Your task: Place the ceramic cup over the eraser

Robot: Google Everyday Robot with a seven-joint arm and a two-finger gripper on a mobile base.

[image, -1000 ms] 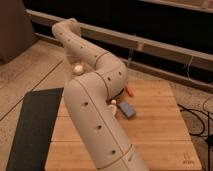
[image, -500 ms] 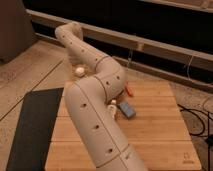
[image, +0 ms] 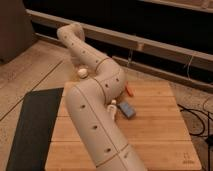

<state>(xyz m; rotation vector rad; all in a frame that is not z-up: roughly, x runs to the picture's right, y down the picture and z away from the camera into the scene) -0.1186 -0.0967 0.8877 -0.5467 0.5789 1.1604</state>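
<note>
Nearest to us, the robot's thick beige arm (image: pixel 95 125) rises from the bottom edge and covers much of the wooden table (image: pixel 160 135). A dark mat (image: pixel 35 125) lies along the table's left side. Just right of the arm, near the table's middle, we see the eraser (image: pixel 127 109) lying flat, with a small whitish piece (image: pixel 113 104) touching the arm beside it; we cannot tell whether this is the ceramic cup. Behind the eraser sits 1 small orange object (image: pixel 130 90). Farther back, the arm bends left and away, and the gripper (image: pixel 82 73) shows as a pale tip over the floor beyond the table's far left corner.
</note>
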